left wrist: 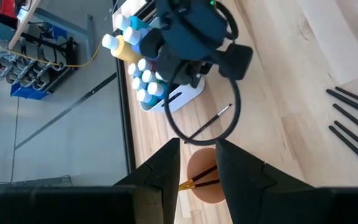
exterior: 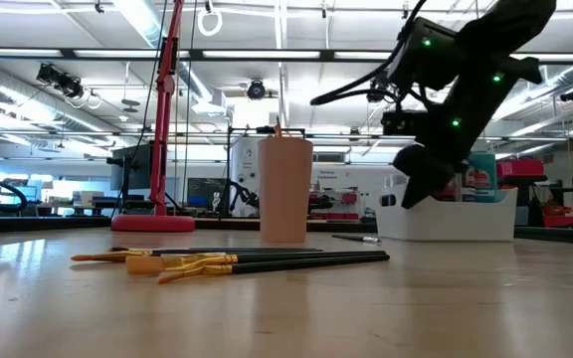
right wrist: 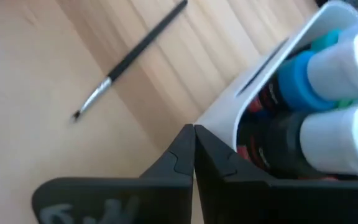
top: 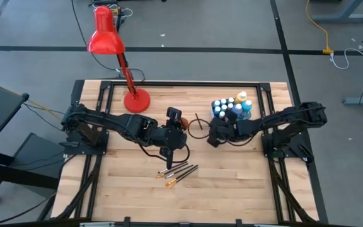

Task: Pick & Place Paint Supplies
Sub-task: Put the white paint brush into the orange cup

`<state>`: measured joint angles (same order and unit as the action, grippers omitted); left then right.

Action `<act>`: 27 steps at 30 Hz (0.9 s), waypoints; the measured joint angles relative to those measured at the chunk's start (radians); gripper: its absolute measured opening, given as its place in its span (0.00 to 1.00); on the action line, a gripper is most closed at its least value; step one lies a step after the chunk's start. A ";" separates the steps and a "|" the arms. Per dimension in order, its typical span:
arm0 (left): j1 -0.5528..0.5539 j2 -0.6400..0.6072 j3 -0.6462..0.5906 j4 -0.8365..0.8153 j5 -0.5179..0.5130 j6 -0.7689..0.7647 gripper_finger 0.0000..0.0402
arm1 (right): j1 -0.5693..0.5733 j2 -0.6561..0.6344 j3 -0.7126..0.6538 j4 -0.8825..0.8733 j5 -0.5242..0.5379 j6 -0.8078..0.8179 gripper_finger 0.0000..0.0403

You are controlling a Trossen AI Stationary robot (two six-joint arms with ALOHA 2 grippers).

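A white tub (top: 247, 115) at the far right holds several blue, yellow and dark paint bottles (top: 229, 106) with white caps. My right gripper (right wrist: 193, 127) is shut, slanting down at the tub's corner (right wrist: 219, 115) on its cup side. One thin brush (right wrist: 129, 59) lies loose on the wood beside it. My left gripper (left wrist: 197, 146) hangs open above the orange cup (left wrist: 207, 190), where a brush (left wrist: 197, 177) leans inside. Several dark-handled brushes (top: 178, 171) with orange-yellow ends lie flat nearer the front edge. My right gripper's shut fingertips stand right against the white tub's corner (right wrist: 219, 115), coming from above at a slant. Whether they touch the wall I cannot tell. No brush or bottle is between them.
A red desk lamp stands with its base (top: 136, 101) at the far left of the cup. A dark cable loop (left wrist: 204, 118) from the right arm hangs between cup and tub. Bare wood lies toward the front edge on both sides of the brush pile.
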<state>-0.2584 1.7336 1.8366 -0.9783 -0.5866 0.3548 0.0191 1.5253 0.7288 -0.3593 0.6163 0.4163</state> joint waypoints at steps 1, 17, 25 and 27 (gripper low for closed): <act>0.000 0.000 0.000 0.000 0.000 -0.003 0.28 | -0.006 0.000 0.000 0.014 -0.003 -0.009 0.01; 0.000 0.000 0.000 -0.004 0.000 -0.041 0.28 | 0.207 -0.088 0.074 0.044 0.073 0.232 0.00; 0.000 0.000 0.000 -0.008 0.045 -0.068 0.28 | 0.315 -0.007 -0.090 0.343 0.200 0.408 0.03; 0.000 0.000 0.000 -0.007 0.048 -0.067 0.28 | 0.310 0.016 -0.123 0.394 0.208 0.315 0.06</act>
<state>-0.2584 1.7336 1.8366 -0.9851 -0.5385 0.2876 0.3294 1.5414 0.6054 0.0344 0.8248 0.7309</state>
